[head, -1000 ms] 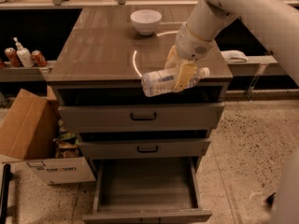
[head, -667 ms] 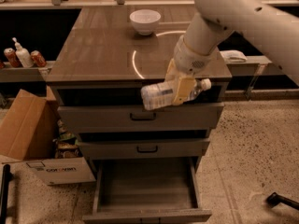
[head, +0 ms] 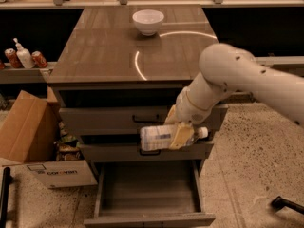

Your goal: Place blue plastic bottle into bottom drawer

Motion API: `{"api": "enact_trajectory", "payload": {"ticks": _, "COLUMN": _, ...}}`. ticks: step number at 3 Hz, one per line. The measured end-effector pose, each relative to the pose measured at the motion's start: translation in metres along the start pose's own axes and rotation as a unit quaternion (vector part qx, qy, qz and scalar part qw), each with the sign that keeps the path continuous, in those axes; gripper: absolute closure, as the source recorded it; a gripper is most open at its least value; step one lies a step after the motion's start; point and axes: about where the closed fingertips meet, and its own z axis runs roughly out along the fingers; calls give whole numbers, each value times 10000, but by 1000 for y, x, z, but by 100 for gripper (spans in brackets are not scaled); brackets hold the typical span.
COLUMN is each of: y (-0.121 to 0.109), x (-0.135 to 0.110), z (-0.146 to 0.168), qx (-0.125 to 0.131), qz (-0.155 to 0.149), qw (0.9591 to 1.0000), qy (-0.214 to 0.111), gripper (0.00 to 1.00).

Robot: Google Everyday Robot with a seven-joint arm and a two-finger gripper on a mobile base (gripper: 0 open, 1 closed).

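Down went the blue plastic bottle (head: 159,137) since a moment before. Back then it hung by the top drawer, just under the front edge of the table (head: 104,56). Now it hung lower, in front of the middle drawer and nearer the front right corner. It lay on its side in the air, cap to the right, over the open bottom drawer (head: 147,220). The pincer (head: 181,135) was clenched around the bottle near its cap end.

The bottle looked light and thin. It would likely squash a bit if squeezed hard, and its smooth sides could slip. The ribbed middle seemed the best place to hold, since a grip near one end might let it tip.

The bottom drawer was pulled out, and only its plain grey inside showed. A white bowl (head: 148,22) sat near the far edge of the table, and nothing showed in it. A cardboard box (head: 28,127) stood low down past the left edge, and some of what it held could be seen.
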Motion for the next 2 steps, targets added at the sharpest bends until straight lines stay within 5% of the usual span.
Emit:
{"api": "enact_trajectory", "payload": {"ticks": 1, "y": 24, "x": 21, "z": 67, "qx": -222, "qz": 304, "qw": 9982, "qy": -471, "gripper": 100}}
{"api": "enact_trajectory", "payload": {"ticks": 2, "y": 30, "x": 29, "z": 91, "qx": -308, "qz": 415, "qw": 9967, "qy": -618, "gripper": 100}}
